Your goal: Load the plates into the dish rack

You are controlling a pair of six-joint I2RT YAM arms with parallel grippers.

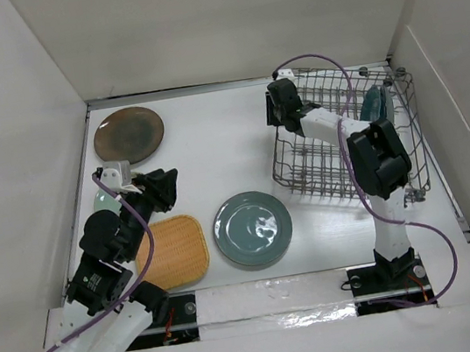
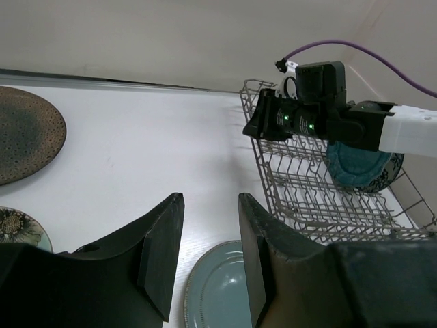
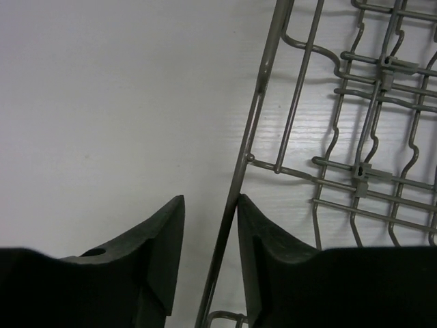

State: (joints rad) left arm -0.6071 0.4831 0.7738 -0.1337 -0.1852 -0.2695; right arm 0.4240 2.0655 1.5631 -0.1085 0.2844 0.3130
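The left tool (image 2: 210, 198) and right tool (image 3: 210, 199) are matte black wedges. White arm links (image 1: 389, 228) carry purple cables (image 2: 341, 42).

Soft, even light is falling from above, keeping the white counter (image 1: 214, 157) bright and the shadows faint. Glare is glinting off the grey-blue plate (image 1: 253, 229) and the glossy strip (image 1: 274, 319) at the frame's bottom. Close up, the left pincer (image 2: 210, 205) and right pincer (image 3: 210, 205) are looking dark and slightly soft.

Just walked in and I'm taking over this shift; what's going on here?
Two robot arms are loading plates into a dish rack. One teal plate already sits in it. The right gripper straddles the rack's rim wire with open fingers; the left gripper hovers empty over the table. The brown plate, grey-blue plate and tan woven tray lie on the table.
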